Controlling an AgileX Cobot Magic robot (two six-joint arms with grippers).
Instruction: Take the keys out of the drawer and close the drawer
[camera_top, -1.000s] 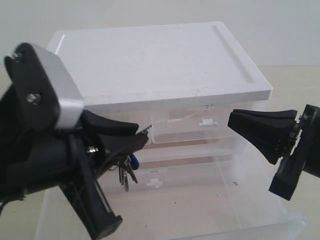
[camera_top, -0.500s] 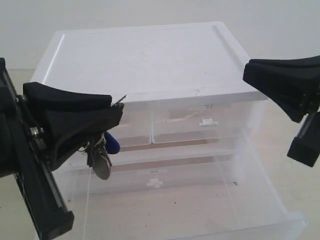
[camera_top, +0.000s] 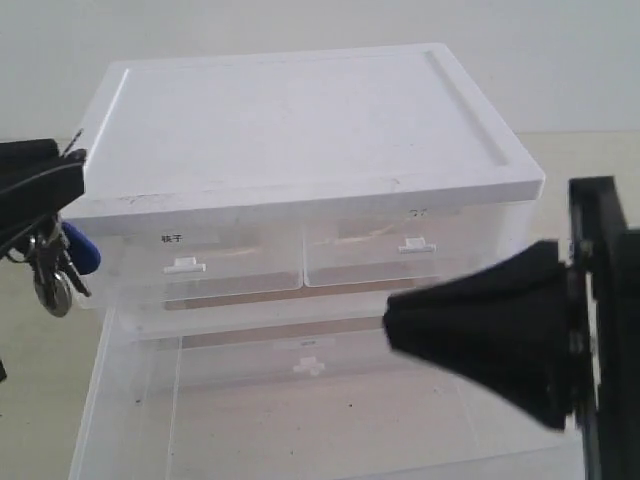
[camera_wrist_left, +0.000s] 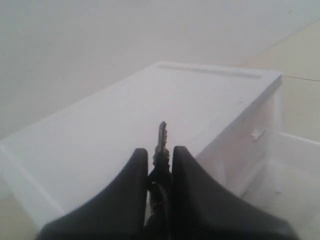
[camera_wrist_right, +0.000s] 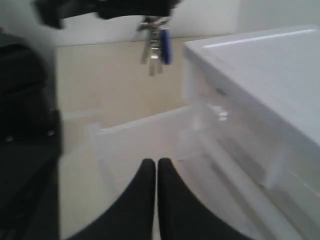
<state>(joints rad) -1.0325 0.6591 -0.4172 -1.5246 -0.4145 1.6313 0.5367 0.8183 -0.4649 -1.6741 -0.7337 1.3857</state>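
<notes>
Our right gripper (camera_wrist_right: 155, 167), jaws pressed together, hovers at the front of the open drawer (camera_top: 100, 392). Farther off, left of the drawer, our left gripper (camera_wrist_left: 160, 156) pinches the keys (camera_top: 55, 272). It seems a thin grip, so a jolt could drop them.

The left gripper (camera_top: 62, 172), clamped on the keys (camera_top: 55, 272), has withdrawn from the front of the cabinet (camera_top: 300, 130) to beyond its left edge. The keys now hang beside the cabinet's left front corner, no longer above the drawer (camera_top: 120, 420). The right gripper (camera_top: 397, 320), formerly off the cabinet's right side, now sits low before its right half, over the drawer. The upper left drawer front (camera_top: 215, 262) is uncovered.
</notes>
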